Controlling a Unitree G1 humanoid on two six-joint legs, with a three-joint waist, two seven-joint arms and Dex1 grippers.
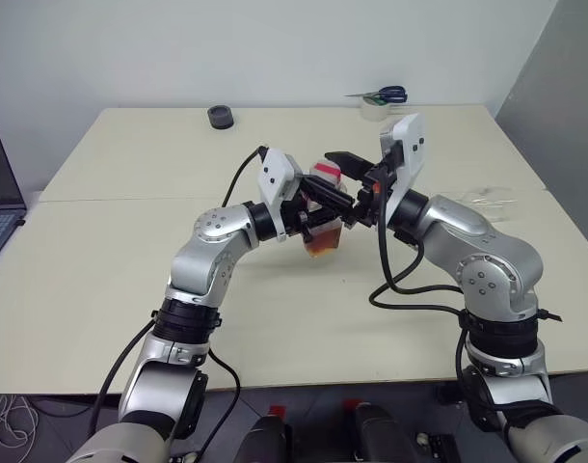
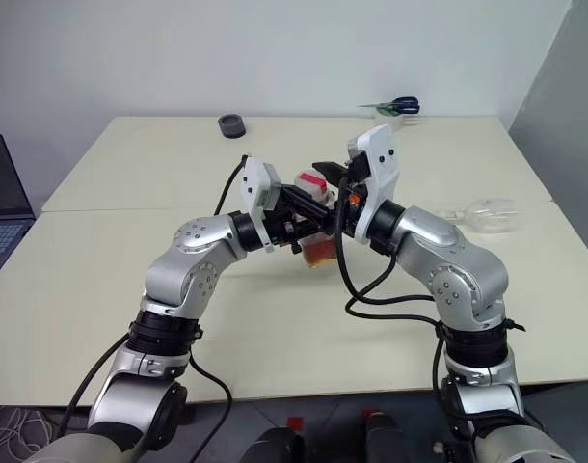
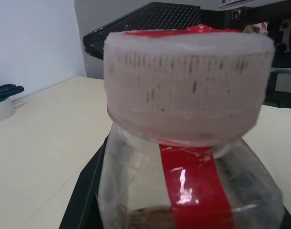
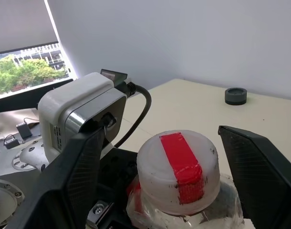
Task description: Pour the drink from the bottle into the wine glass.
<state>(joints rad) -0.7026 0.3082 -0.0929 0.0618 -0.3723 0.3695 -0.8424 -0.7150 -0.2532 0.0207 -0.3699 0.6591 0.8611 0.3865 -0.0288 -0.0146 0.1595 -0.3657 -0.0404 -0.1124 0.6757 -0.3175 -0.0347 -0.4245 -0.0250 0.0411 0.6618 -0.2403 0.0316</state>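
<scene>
- Your left gripper (image 1: pixel 325 207) is clamped on the bottle (image 1: pixel 324 227), holding it raised over mid-table to steady it for uncapping.
- Your right gripper (image 4: pixel 160 167) straddles the cap (image 4: pixel 176 171), jaws apart.
- The wine glass (image 2: pixel 482 214) lies tipped over, far right.

The bottle (image 3: pixel 193 191) is clear, glossy plastic with a shiny red tape strip; its cap (image 4: pixel 176 171) looks white, matt and ribbed, crossed by red tape. The drink (image 1: pixel 323 241) is translucent amber. The table (image 1: pixel 130 260) is smooth, matt cream laminate. At about three o'clock lies the wine glass (image 2: pixel 482 214), clear and glassy.
</scene>
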